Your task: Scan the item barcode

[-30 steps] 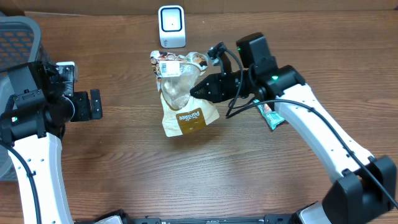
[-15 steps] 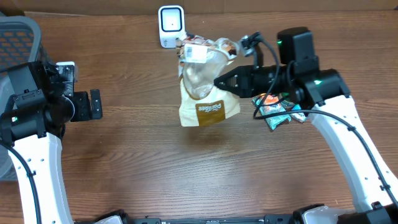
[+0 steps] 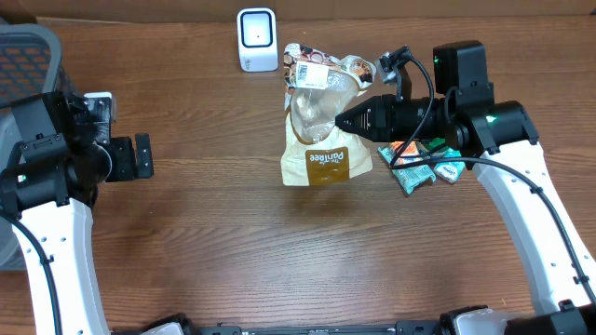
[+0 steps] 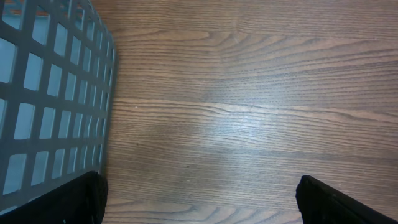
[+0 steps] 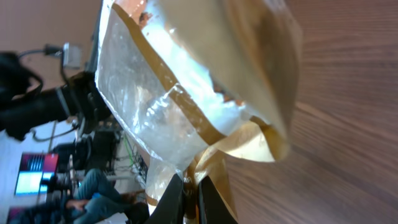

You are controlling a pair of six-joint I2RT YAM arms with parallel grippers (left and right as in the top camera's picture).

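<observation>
Overhead view, table [image 3: 233, 251] read as a clock face, 12 at the far edge.

**Right gripper** [image 3: 343, 121]: my jaws are pressed fully together, pinching a fold of the snack pouch [image 3: 321, 130] on its 3 o'clock side. The right wrist view confirms this. The two fingertips [image 5: 180, 196] meet on a crumpled tan flap, with the clear film bulging above them.

**Snack pouch:** it sits a little past centre, toward 1 o'clock. The upper part is clear film. The lower part is a tan panel with a brown printed band, and that end points to 6. The printed top edge points to 12 and carries a white label [image 3: 312, 63] facing up. The print on the label is too small to read. I cannot tell whether the pouch's lower edge touches the wood.

**Scanner** [image 3: 256, 39]: a white unit standing at 12 o'clock. The pouch lies at its 4 o'clock, near it but apart.

**Left gripper** [image 3: 140, 156]: it is at 9 o'clock, with my jaws spread wide and nothing between them. The left wrist view shows only bare wood grain between the two dark fingertips [image 4: 81, 199], which sit at the lower corners of the frame.

**Mesh basket** [image 3: 28, 56]: grey, at 10 o'clock, just beside my left arm. Its wall fills the 9 o'clock side of the left wrist view.

**Wrapped snack packets** [image 3: 419, 172]: teal and orange, lying at 3 o'clock under my right arm. The arm and its cable partly hide them.
</observation>
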